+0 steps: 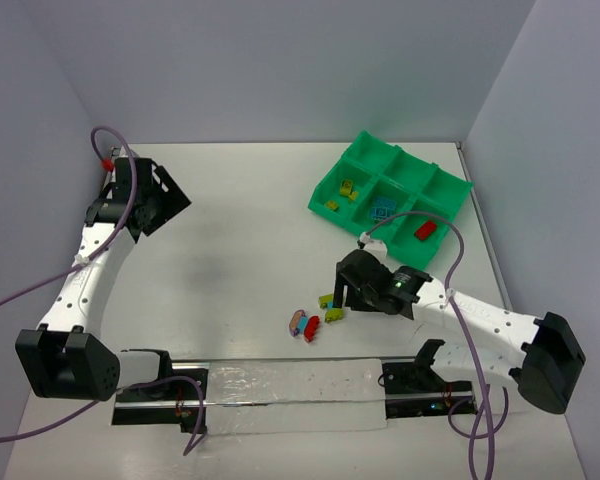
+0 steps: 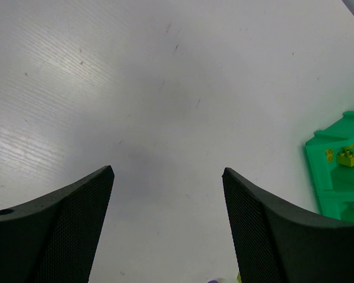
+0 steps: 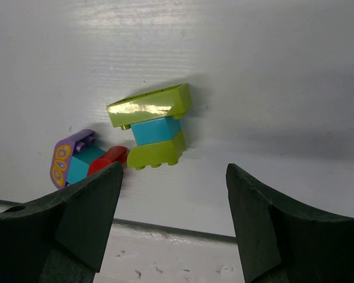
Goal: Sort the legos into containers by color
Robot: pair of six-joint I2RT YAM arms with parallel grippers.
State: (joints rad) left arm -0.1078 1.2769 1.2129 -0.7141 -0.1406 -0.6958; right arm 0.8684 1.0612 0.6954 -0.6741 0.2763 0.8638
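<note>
**Top and wrist views.** In the upper right of the top view we see the green tray (image 1: 372, 152), with olive-yellow bricks (image 1: 348, 187) in its left compartments, cyan bricks (image 1: 382, 210) in a middle one and a red brick (image 1: 426, 230) further right. The loose legos (image 1: 313, 318) lie clustered on the table (image 1: 230, 230) just below centre. The right gripper (image 1: 338, 295) stands just beside this cluster, fingers apart and clamping nothing, and its wrist view shows an olive-cyan-olive stack (image 3: 155, 127) with a purple piece (image 3: 68, 162) at lower left. The left gripper (image 1: 165, 200), at upper left and well apart from every brick, also has its fingers spread over bare table.
</note>
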